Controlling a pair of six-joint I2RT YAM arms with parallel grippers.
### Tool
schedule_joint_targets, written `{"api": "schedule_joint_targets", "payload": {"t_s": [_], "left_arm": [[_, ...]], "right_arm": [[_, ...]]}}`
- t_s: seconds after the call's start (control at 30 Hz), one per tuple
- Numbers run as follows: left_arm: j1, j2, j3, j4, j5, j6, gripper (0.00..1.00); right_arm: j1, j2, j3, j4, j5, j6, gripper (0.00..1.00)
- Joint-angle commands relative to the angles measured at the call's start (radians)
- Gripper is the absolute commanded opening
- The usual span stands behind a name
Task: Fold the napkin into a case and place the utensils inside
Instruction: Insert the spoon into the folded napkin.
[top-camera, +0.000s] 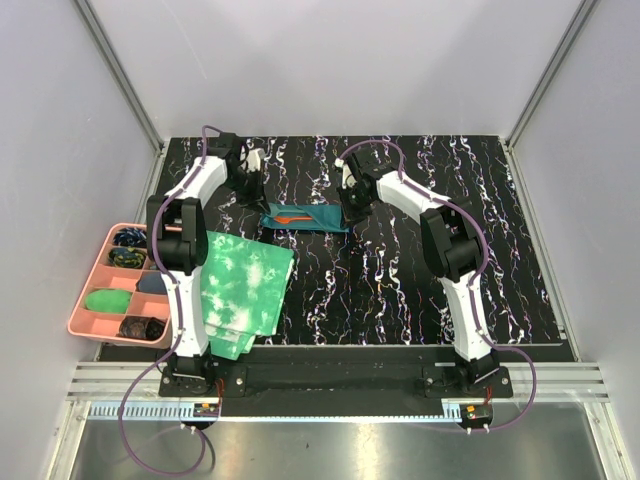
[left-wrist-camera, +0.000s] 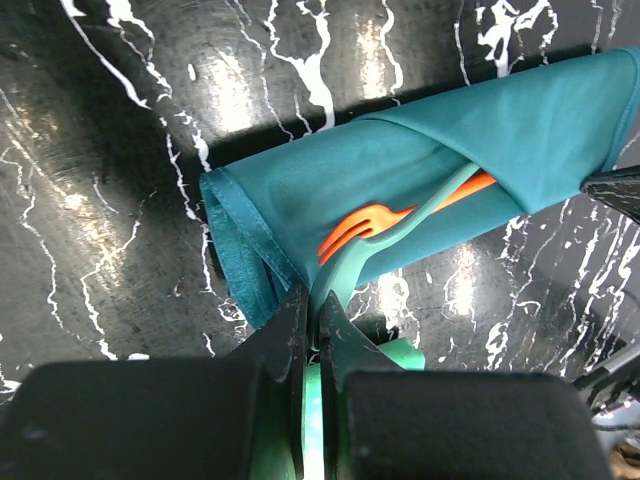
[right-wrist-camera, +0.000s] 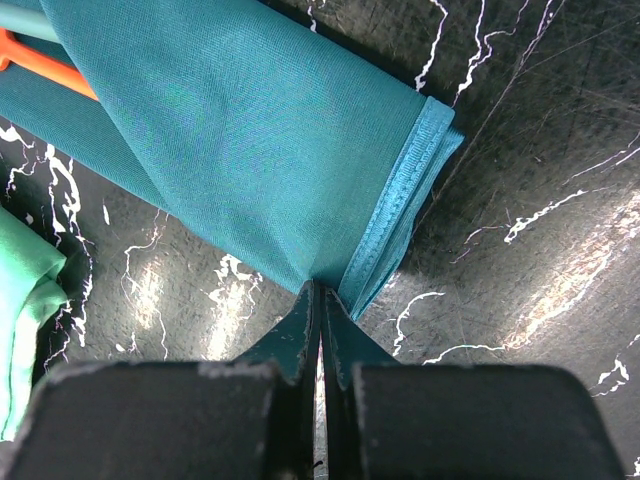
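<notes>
Evidently the spoon is being fed in. The left gripper (left-wrist-camera: 318, 305) is squeezing narrow on the near end of the spoon (left-wrist-camera: 345, 265). The spoon's handle is curving away from the fingertips and running under the slanting flap of the case (left-wrist-camera: 300, 190). It is lying right beside the fork (left-wrist-camera: 365, 225), whose tines are showing outside the flap. The right gripper (right-wrist-camera: 320, 290) is clamping tight on the hemmed corner at the case's other end. The case is lying flat toward the far side of the table (top-camera: 400, 290), between the two grippers and just beyond the tie-dye cloth (top-camera: 245, 285).

To my eye, the left arm should be sliding the spoon low and along the length of the case. That way the tip is passing under the flap instead of bunching it. The right gripper should be doing nothing but anchoring its corner, perhaps with a slight pull to keep the cloth taut. Releasing too soon is the risk, since a shallow spoon could come out with the retreating fingers.

Much is escaping me. I cannot tell which end of the spoon is being pinched. The pale green shape beside the left fingers could be its bowl or the cloth behind. How deep either utensil is sitting is hidden by the flap. From above, both grippers are covering the case's ends.
</notes>
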Motion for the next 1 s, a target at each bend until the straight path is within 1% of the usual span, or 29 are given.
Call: {"api": "schedule_joint_targets", "payload": {"t_s": [0.0, 0.13, 0.33, 0.53, 0.6, 0.7, 0.97], "left_arm": [[-0.012, -0.064, 0.047, 0.016, -0.037, -0.011, 0.00], [-0.028, -0.056, 0.050, 0.009, -0.034, -0.013, 0.04], [-0.029, -0.105, 0.051, 0.008, -0.101, -0.026, 0.04], [-0.029, -0.142, 0.064, 0.011, -0.120, -0.028, 0.04], [-0.029, -0.136, 0.061, 0.008, -0.115, -0.026, 0.04], [-0.031, -0.105, 0.065, 0.009, -0.031, -0.031, 0.04], [-0.049, -0.025, 0.099, 0.009, -0.021, -0.034, 0.04]], "right_arm": [[0.006, 0.003, 0.042, 0.015, 0.013, -0.018, 0.00], [0.006, 0.005, 0.047, 0.012, 0.008, -0.017, 0.00], [0.005, 0.000, 0.044, 0.007, 0.016, -0.021, 0.00], [0.006, 0.008, 0.055, 0.007, 0.007, -0.017, 0.00], [0.006, 0.008, 0.053, 0.005, 0.008, -0.018, 0.00], [0.006, 0.006, 0.052, 0.005, 0.011, -0.017, 0.00], [0.006, 0.006, 0.050, 0.002, 0.018, -0.023, 0.00]]}}
